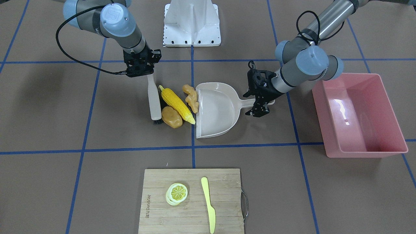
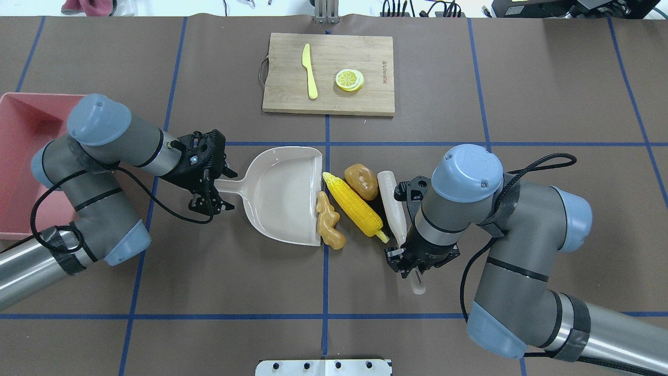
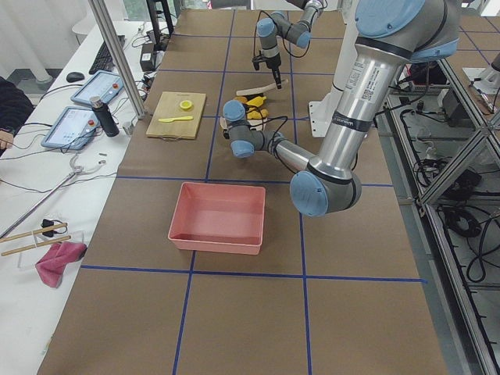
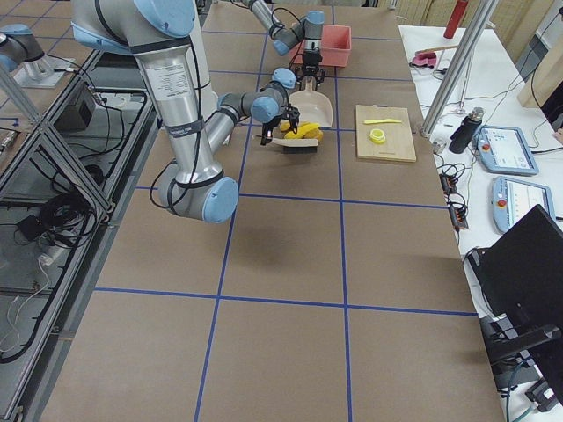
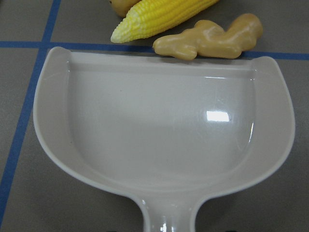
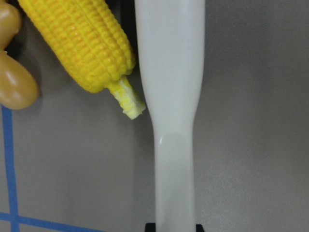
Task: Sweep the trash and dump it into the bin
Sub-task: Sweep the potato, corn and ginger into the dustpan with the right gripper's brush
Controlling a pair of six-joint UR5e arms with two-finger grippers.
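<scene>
The yellow corn cob (image 1: 177, 104), the tan ginger root (image 1: 191, 97) and the orange-brown potato (image 1: 171, 117) lie together on the table. They sit between a beige dustpan (image 1: 214, 110) and a white brush (image 1: 154, 100). The ginger touches the dustpan's open lip (image 5: 207, 41). My left gripper (image 2: 213, 189) is open at the dustpan's handle. My right gripper (image 2: 412, 259) is shut on the brush handle (image 6: 174, 145), with the brush flat against the corn and potato. The pink bin (image 1: 373, 151) stands empty beyond my left arm (image 2: 21, 136).
A wooden cutting board (image 1: 182, 221) with a lemon slice (image 1: 177, 193) and a pale yellow knife (image 1: 208, 204) lies at the table's far side from me. The white robot base (image 1: 191, 24) is behind the trash. Blue tape lines cross the brown table.
</scene>
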